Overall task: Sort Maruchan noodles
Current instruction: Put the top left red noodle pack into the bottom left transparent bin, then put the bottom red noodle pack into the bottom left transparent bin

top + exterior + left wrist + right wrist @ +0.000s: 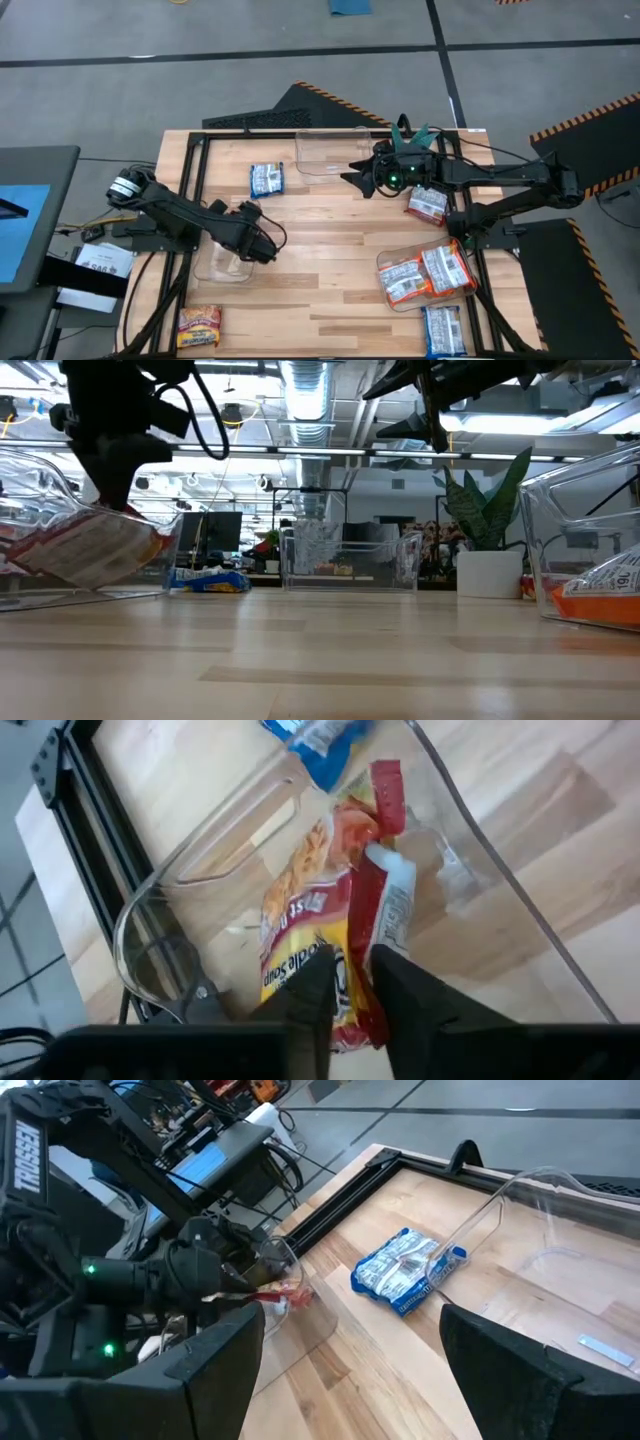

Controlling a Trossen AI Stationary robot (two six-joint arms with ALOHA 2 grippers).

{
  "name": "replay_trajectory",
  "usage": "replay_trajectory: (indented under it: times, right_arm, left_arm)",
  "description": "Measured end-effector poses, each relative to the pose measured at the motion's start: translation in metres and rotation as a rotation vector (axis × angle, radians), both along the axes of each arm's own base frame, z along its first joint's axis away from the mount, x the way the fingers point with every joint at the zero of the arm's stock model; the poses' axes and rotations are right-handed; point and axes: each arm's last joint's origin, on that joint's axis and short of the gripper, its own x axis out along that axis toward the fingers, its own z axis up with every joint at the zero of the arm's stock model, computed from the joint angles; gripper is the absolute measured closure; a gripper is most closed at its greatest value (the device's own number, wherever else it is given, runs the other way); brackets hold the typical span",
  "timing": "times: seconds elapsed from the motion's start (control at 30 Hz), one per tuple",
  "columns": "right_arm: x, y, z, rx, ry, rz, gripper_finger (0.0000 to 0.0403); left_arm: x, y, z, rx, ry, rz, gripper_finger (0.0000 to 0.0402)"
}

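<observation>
My left gripper is shut on a red-and-yellow noodle packet inside the clear bin near the table's left side. In the low view that packet sits tilted inside the bin. My right gripper is open, hovering by the far clear bin, touching nothing. A blue packet lies flat on the table between the arms. A red-orange packet lies under the right arm. Orange packets fill the right bin. My left gripper pinches the red-and-yellow packet by its near end between the two fingers, coming from above and slanting down into the bin. The packet stretches away from the fingers, tilted, along the inside of the bin. Whether its far end rests on the bin floor I cannot tell.
Another yellow-red packet lies at the near left corner, and a blue one at the near right edge. A potted plant stands at the far right. Bare wood spans the table's middle.
</observation>
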Motion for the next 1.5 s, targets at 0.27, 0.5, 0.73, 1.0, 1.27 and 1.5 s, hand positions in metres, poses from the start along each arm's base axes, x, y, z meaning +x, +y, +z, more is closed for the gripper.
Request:
replay_trajectory:
  times: [0.27, 0.5, 0.73, 1.0, 1.27, 1.5]
  right_arm:
    - [0.000, 0.000, 0.000, 0.000, 0.000, 0.000, 0.0078]
    - [0.000, 0.000, 0.000, 0.000, 0.000, 0.000, 0.0078]
    - [0.000, 0.000, 0.000, 0.000, 0.000, 0.000, 0.0078]
    - [0.000, 0.000, -0.001, 0.002, 0.016, 0.000, 0.0078]
    - [0.000, 0.000, -0.001, 0.003, 0.015, 0.000, 0.0078]
    - [0.000, 0.000, -0.001, 0.017, 0.011, -0.004, 0.0078]
  left_arm:
    - [-0.001, 0.013, 0.009, -0.032, -0.014, -0.003, 0.0259]
    - [-0.012, 0.018, 0.059, -0.148, -0.161, -0.120, 0.0208]
    - [-0.058, -0.009, 0.118, -0.432, -0.559, -0.433, 0.0194]
    - [-0.083, -0.091, 0.100, -0.601, -0.342, -0.921, 0.0193]
    - [-0.071, -0.176, 0.031, -0.636, 0.005, -1.472, 0.0193]
    - [-0.057, -0.190, -0.023, -0.536, 0.286, -1.597, 0.0193]
